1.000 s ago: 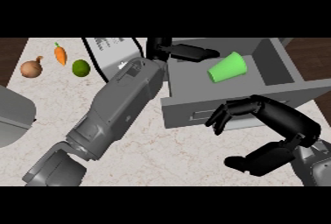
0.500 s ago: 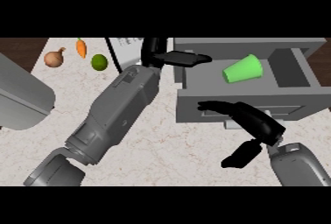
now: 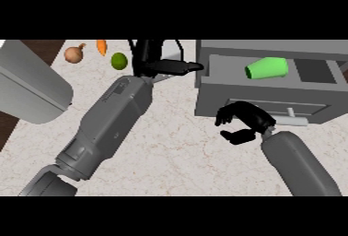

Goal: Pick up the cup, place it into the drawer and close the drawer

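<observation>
From where I stand there is no writing to read anywhere: no label, brand, number or sign on the green plastic cup (image 3: 266,68), on the grey metal drawer (image 3: 268,105) it lies in, or on the pale marbled stone counter (image 3: 176,156).

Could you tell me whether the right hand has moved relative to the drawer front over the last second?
Yes. The right hand has moved up against the drawer front, from further below and right.

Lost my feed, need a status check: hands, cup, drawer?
Left hand open beside drawer. Right hand curled, empty, at drawer front. Cup lying inside, drawer open. Nothing blocking.
</observation>
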Robot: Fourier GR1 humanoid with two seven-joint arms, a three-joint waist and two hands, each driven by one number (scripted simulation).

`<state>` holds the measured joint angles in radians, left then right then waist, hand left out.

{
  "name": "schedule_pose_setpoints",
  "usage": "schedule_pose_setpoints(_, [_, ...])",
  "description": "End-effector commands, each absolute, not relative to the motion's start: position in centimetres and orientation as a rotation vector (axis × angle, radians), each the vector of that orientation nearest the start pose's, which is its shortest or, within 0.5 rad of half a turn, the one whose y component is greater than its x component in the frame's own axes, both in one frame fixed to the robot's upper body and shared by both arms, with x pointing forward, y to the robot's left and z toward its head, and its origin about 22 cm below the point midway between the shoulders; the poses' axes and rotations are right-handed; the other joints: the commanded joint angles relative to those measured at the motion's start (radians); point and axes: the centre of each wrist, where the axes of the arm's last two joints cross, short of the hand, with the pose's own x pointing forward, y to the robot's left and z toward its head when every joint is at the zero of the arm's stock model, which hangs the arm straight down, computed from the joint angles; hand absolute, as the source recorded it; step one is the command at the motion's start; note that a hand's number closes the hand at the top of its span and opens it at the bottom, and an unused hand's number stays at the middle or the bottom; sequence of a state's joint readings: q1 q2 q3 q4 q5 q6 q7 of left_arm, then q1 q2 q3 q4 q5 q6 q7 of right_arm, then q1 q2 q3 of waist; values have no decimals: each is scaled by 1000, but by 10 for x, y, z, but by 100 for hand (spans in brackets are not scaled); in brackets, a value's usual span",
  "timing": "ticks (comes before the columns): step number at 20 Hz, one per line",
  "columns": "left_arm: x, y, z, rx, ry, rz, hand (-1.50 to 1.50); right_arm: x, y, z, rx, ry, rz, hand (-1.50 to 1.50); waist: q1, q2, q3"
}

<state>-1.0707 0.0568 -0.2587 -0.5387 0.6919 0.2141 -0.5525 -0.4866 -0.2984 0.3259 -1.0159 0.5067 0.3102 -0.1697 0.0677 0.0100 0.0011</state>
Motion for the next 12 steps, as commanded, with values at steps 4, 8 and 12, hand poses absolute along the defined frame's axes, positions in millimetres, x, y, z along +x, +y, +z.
schedule_pose_setpoints(4, [426,126,79,-372,-1905,86,-150,388,-237,8,-198,-1466,1119,150,61,8,3])
schedule_pose_setpoints(8, [422,129,76,-385,-1907,86,-150,409,-266,32,-258,-1547,1010,150,72,18,5])
schedule_pose_setpoints(12, [418,152,66,-384,-1901,61,-150,427,-283,63,-360,-1566,957,150,94,24,4])
